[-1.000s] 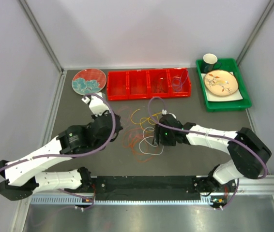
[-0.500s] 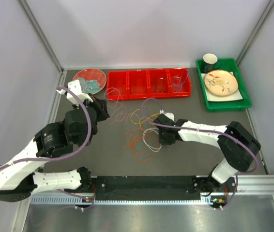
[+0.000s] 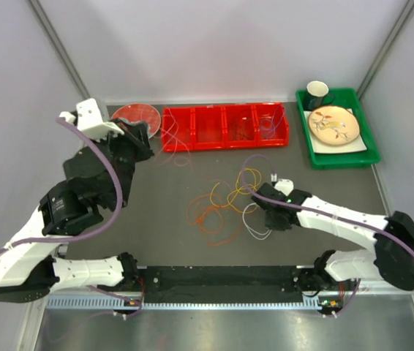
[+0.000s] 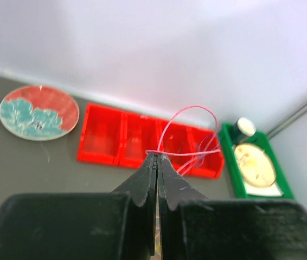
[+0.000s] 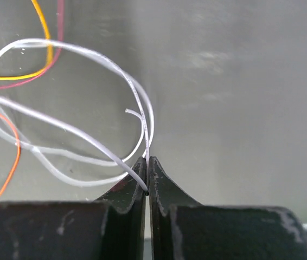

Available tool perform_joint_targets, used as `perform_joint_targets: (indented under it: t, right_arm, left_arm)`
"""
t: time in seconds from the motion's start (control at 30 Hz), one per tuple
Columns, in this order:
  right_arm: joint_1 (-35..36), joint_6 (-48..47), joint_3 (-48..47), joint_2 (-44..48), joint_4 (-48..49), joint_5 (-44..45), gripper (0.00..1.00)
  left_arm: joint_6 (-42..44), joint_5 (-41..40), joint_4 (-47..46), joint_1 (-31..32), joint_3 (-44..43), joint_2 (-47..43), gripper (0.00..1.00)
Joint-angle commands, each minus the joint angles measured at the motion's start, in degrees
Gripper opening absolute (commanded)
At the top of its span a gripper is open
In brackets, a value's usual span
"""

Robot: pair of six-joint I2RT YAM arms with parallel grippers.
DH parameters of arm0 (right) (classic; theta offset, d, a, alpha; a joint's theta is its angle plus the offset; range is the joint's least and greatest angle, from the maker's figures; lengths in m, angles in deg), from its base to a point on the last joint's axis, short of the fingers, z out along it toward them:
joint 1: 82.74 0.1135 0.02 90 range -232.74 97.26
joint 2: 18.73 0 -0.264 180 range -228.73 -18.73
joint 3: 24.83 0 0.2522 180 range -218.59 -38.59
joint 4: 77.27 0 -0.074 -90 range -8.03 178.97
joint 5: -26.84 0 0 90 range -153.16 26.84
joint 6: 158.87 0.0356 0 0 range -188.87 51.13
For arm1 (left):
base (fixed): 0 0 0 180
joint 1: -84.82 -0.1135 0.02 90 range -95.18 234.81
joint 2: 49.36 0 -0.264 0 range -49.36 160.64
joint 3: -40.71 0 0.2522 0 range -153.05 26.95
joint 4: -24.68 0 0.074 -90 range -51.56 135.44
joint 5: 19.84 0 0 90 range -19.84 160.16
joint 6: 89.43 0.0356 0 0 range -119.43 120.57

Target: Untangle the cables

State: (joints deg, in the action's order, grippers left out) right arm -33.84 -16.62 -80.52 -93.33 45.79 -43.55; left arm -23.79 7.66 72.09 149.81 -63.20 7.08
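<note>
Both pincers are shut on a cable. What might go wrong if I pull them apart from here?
1. The right pincer pinches the white cable only at its very tips, so it may slip out under tension.
2. The white loops cross the yellow cable and orange cable; pulling could drag those along.
3. The pink cable in the left pincer dangles by the red tray and might catch its rim.

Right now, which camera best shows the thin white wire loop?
The right wrist view: the thin white wire fills it in loops, pinched between the right gripper tips. The top view shows it only as a faint loop beside that gripper. The left wrist view shows only a thin pink wire.
</note>
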Motion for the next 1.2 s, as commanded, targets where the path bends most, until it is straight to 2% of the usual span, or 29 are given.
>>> perform_joint_targets:
  t: [0.0,0.03,0.07,0.1,0.13,0.17,0.23,0.37,0.4,0.43,0.57,0.77,1.17]
  right_arm:
    - [-0.91,6.46,2.03,7.19,-5.52,2.89,0.0]
    - [-1.0,6.72,2.29,8.85,-5.86,2.54,0.0]
    - [-1.27,7.25,2.29,9.48,-6.21,2.62,0.08]
    - [-1.36,7.34,2.38,10.18,-6.3,2.71,0.27]
    - [-1.36,7.17,2.12,11.14,-6.39,2.71,0.64]
    - [-1.36,6.82,1.86,11.67,-6.48,2.71,0.77]
    - [-1.36,5.24,0.72,12.82,-5.61,2.01,0.84]
    - [-1.36,-1.33,-2.27,17.9,-1.75,-0.27,0.83]
    - [-1.36,-3.01,-2.97,19.05,0.18,-3.41,0.83]
    - [-1.36,-4.94,-3.07,20.02,5.86,-5.45,0.82]
    - [-1.36,-14.25,-3.94,22.14,16.97,-15.91,0.81]
    - [-1.18,-20.07,-9.48,15.73,21.9,-20.75,0.79]
    - [-1.27,-22.45,-13.61,-0.44,29.82,-25.5,0.77]
  left_arm:
    - [12.22,-2.36,-15.18,0.05,-5.55,1.64,0.02]
    - [13.71,-2.36,-16.15,-0.04,-6.35,2.17,0.02]
    - [14.07,-2.28,-16.33,-0.04,-8.01,2.7,0.01]
    - [14.25,-2.01,-16.33,-0.04,-8.63,3.66,0.01]
    - [14.25,-1.49,-16.07,-0.04,-8.9,3.93,0.01]
    - [13.73,-1.05,-15.2,-0.04,-8.99,4.11,0.01]
    - [11.37,-0.43,-13.62,-0.04,-8.12,4.11,0.01]
    - [5.91,0.71,-10.27,-0.04,-2.07,2.19,0.0]
    - [3.99,1.06,-9.92,-0.04,-1.09,1.74,0.0]
    - [3.19,1.33,-9.74,-0.04,-0.04,1.39,0.0]
    - [0.98,1.68,-9.57,-0.04,3.13,0.07,0.0]
    - [-0.51,2.38,-8.34,-0.04,3.23,0.24,0.0]
    - [-1.83,2.56,-7.37,-0.04,3.58,0.16,0.0]
